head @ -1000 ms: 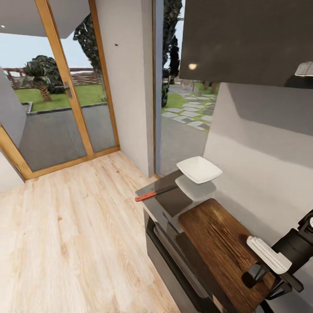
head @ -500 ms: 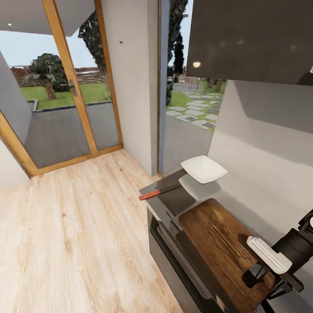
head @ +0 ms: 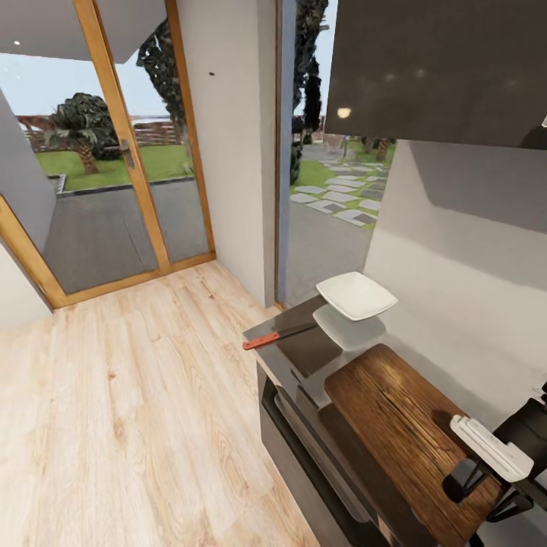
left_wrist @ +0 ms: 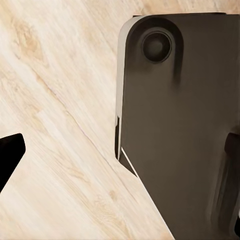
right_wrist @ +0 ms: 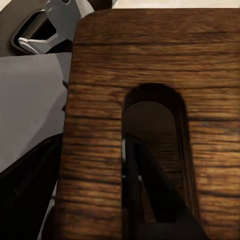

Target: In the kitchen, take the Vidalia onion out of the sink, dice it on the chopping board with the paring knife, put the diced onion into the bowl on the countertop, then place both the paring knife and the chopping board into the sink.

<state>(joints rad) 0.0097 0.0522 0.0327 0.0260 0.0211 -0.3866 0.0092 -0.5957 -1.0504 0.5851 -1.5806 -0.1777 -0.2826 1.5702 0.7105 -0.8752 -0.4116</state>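
While the right gripper (head: 486, 475) clamps the near end of the chopping board (head: 403, 433) at its handle slot, the paring knife (head: 279, 335) and bowl (head: 355, 295) sit on the worktop (head: 304, 357) beyond; the left gripper's state cannot be told
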